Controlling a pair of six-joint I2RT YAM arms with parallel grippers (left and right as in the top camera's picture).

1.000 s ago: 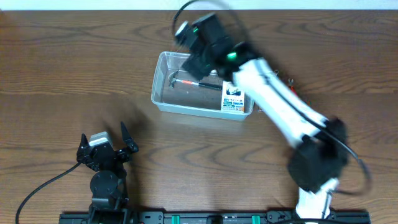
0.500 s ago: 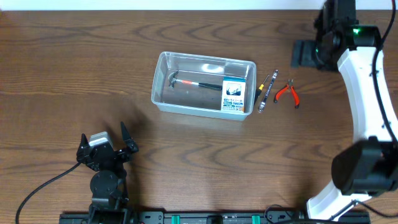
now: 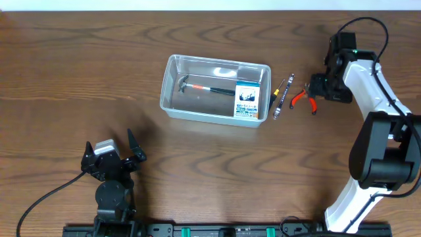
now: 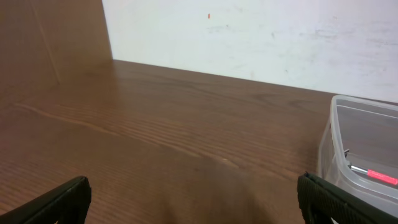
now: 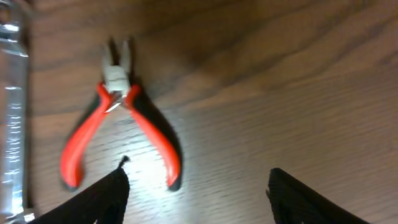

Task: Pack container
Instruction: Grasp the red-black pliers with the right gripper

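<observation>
The clear container [image 3: 172, 66] stands at mid table. In it lie a small hammer [image 3: 197, 86] and a blue-and-white printed box [image 3: 247, 102]. Its corner and the hammer's red handle show in the left wrist view [image 4: 357, 134]. Right of it lie a screwdriver [image 3: 272, 97], a silver tool [image 3: 283, 97] and red-handled pliers [image 3: 303, 98]. My right gripper [image 3: 317, 88] is open and empty, just right of the pliers; the right wrist view shows the pliers [image 5: 121, 118] ahead of the open fingers [image 5: 199, 196]. My left gripper [image 3: 110, 153] is open and empty at the near left.
The silver tool shows at the left edge of the right wrist view [image 5: 12, 106]. A white wall [image 4: 261, 37] rises behind the table's far edge. Bare wooden tabletop [image 3: 79, 72] surrounds the container.
My right arm swung from over the container out to the far right, then came down beside the red pliers. The left arm has not moved.
</observation>
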